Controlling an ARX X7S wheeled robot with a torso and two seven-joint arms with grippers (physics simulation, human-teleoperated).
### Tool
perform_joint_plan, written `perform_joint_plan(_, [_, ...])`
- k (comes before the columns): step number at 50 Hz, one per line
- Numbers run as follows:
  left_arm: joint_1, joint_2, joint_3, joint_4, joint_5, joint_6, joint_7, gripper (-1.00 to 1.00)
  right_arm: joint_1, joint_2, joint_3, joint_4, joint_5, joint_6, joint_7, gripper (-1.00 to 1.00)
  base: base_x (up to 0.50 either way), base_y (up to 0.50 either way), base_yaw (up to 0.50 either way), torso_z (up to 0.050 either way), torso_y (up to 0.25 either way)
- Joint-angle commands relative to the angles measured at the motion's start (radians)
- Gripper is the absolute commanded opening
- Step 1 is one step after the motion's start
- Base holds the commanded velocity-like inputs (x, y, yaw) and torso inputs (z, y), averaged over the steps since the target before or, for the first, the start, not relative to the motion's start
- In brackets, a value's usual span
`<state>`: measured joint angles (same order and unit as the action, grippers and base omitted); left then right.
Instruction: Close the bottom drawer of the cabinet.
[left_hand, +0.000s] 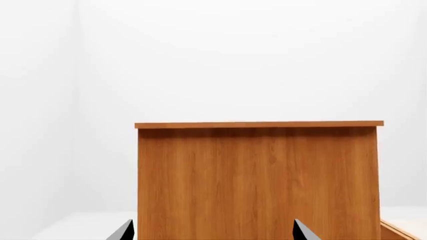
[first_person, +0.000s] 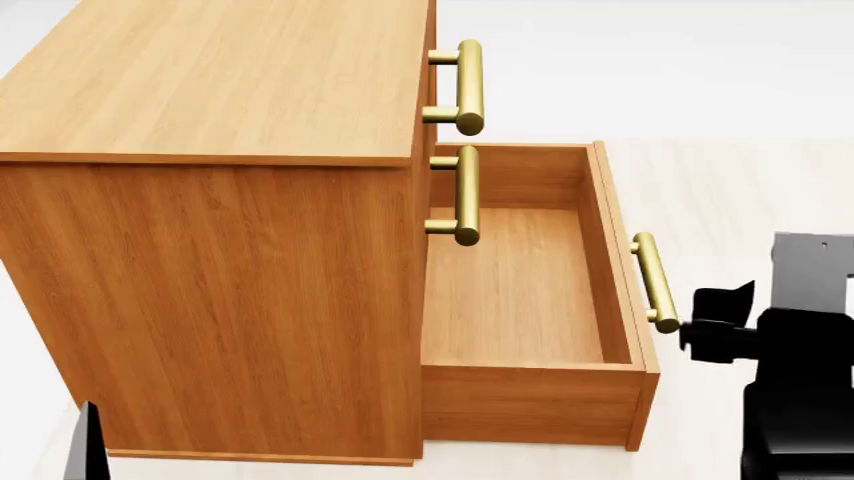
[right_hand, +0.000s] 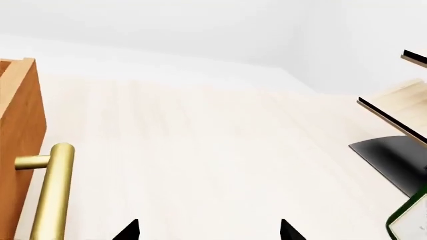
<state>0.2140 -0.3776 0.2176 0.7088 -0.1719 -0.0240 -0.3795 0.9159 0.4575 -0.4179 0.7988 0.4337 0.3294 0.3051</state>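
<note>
The orange-brown cabinet (first_person: 214, 200) fills the left of the head view. Its bottom drawer (first_person: 514, 290) stands pulled far out and is empty inside, with a brass bar handle (first_person: 654, 280) on its front. My right gripper (first_person: 707, 320) hovers just beside the near end of that handle without touching it. In the right wrist view the handle (right_hand: 50, 195) lies off to one side of my open right gripper (right_hand: 208, 232), which has only pale floor between its tips. My left gripper (left_hand: 213, 235) is open and faces the cabinet's plain side panel (left_hand: 257, 175).
The two upper drawers sit shut, their brass handles (first_person: 467, 85) (first_person: 465, 195) jutting over the open drawer. A pale slanted rack (right_hand: 393, 107) with a dark panel (right_hand: 390, 155) under it stands to the right. The pale floor (right_hand: 200, 150) spreads in front of the drawer.
</note>
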Motion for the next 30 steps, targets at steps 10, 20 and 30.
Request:
perform_joint_plan(10, [-0.004,-0.002,0.009,-0.009,0.003,0.004,-0.006,1.0,0.092,-0.076,-0.015,0.357,-0.064,-0.18,-0.024,1.0,0.0,0.0,0.0,0.0,0.0])
perform_joint_plan(20, [-0.007,-0.005,0.013,-0.012,0.002,0.004,-0.008,1.0,0.119,-0.109,-0.005,0.508,-0.097,-0.276,-0.049,1.0,0.0,0.0,0.0,0.0,0.0])
perform_joint_plan(30, [-0.013,-0.005,0.019,-0.02,0.002,0.003,-0.008,1.0,0.103,-0.112,0.053,0.508,-0.157,-0.278,-0.046,1.0,0.0,0.0,0.0,0.0,0.0])
